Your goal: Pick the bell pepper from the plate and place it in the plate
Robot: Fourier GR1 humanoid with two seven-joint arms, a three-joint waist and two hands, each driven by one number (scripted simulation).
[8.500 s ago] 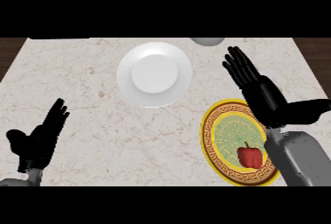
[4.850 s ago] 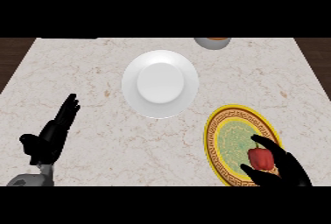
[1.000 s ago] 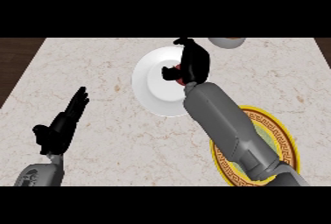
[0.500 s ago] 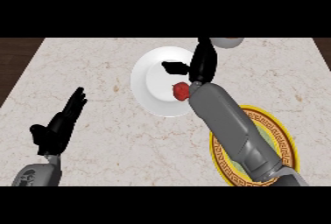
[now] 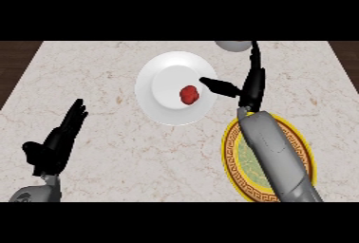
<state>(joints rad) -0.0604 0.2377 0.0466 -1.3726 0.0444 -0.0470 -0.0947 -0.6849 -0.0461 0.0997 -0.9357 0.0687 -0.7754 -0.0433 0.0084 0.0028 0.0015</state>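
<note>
A red bell pepper (image 5: 189, 95) lies on the white plate (image 5: 163, 107); beside the plate, the right hand (image 5: 247, 88) spreads its fingers, holding nothing.

Bell pepper (image 5: 189, 95) lying on the far plate (image 5: 157, 102); nearer plate (image 5: 237, 163) at right (partly under the forearm); both on the worktop (image 5: 126, 161).

Desk (image 5: 105, 142): pale marble top with faint brown veins, filling most of the view.
Grey round object (image 5: 233, 45): at the desk's far edge, right of centre, only partly showing.
Dark floor (image 5: 15, 66): beyond the desk's left edge.
</note>
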